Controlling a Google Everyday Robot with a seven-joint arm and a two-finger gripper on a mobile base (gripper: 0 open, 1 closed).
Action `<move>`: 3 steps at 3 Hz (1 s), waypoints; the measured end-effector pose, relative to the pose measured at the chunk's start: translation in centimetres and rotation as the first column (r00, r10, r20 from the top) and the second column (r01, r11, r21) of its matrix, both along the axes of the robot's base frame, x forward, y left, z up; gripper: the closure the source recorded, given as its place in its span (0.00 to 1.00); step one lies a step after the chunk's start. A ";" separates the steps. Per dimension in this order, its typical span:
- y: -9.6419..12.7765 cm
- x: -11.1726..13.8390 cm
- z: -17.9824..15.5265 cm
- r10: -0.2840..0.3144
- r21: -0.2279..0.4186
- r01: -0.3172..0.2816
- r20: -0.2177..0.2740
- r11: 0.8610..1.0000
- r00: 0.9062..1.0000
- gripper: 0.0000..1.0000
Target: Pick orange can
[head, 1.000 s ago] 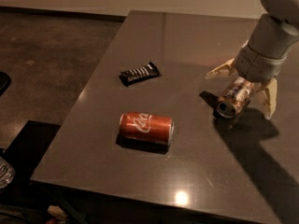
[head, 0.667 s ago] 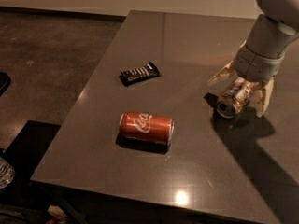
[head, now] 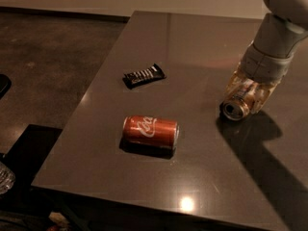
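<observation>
Closed in since earlier frame: pale two-finger gripper [head: 247, 96] now pinches orange-gold metal drink can [head: 234, 109], lying sideways directly beneath it, long axis diagonal, silver top toward camera.

tool [head: 246, 98] clasped round orange can [head: 234, 109], right of table [head: 192, 47], red can [head: 151, 131] lying centre

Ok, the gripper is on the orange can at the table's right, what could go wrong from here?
The orange can lies on its side in the gripper, at the right of the table, so its round body may slip or roll out on lifting. The grip looks set behind the silver end, so that end could droop.
</observation>
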State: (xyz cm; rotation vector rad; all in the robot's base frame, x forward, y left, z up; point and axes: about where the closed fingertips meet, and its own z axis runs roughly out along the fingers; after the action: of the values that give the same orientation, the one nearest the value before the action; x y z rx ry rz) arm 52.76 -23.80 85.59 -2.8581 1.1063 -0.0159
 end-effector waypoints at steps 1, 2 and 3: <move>0.5 0.1 1.4 -0.028 -0.008 0.028 0.000 1.000 1.000 0.87; 2.0 -0.2 3.9 -0.059 0.010 0.059 0.003 0.998 0.998 1.00; 3.9 0.4 6.8 -0.090 0.057 0.088 0.036 0.994 0.995 1.00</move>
State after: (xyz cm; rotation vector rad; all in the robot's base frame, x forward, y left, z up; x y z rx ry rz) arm 53.19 -19.86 92.35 -2.7463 1.2061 -0.0444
